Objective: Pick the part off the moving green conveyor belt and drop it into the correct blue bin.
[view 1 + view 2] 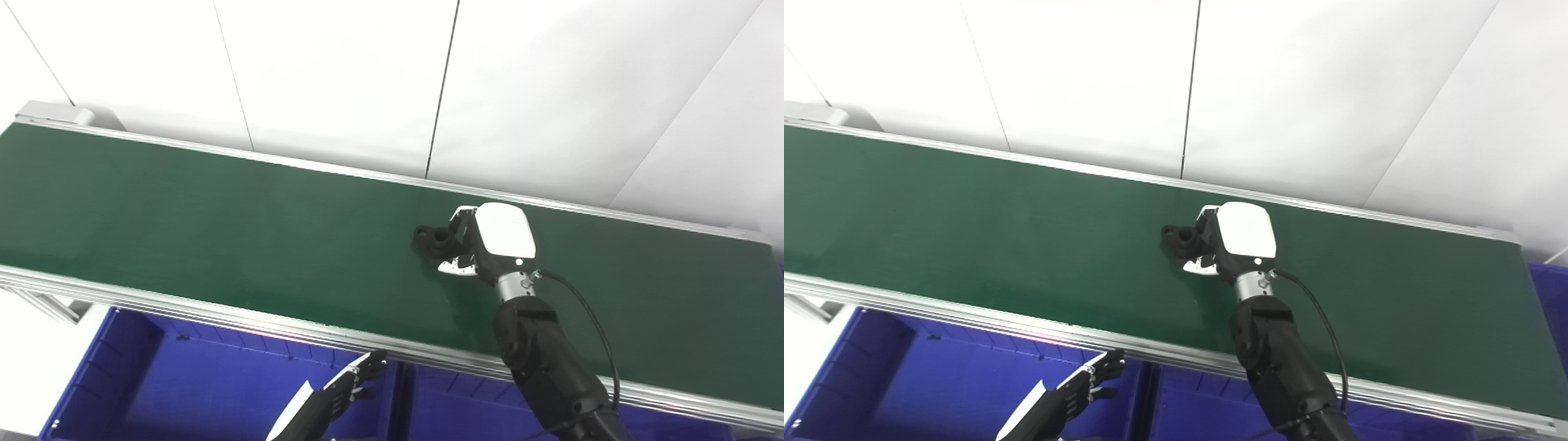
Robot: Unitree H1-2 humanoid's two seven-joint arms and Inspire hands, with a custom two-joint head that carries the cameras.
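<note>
green conveyor belt (214, 220) runs diagonally across frame, aluminium side rails (245, 321) on both long edges. one item lies on it: a small black part (433, 239), right of centre, toward the far rail. rest of the belt surface shows plain green.

Part (433, 240) on conveyor belt (214, 226) — right robot hand (484, 242) just right of it; bins (202, 380) before belt, below.

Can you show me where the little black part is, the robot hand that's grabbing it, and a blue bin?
black part (430, 238), left eye view, on its rounded top.
right robot hand (484, 242), left eye view, on the white back shell.
blue bin (122, 361), left eye view, on its left inner wall.
</note>
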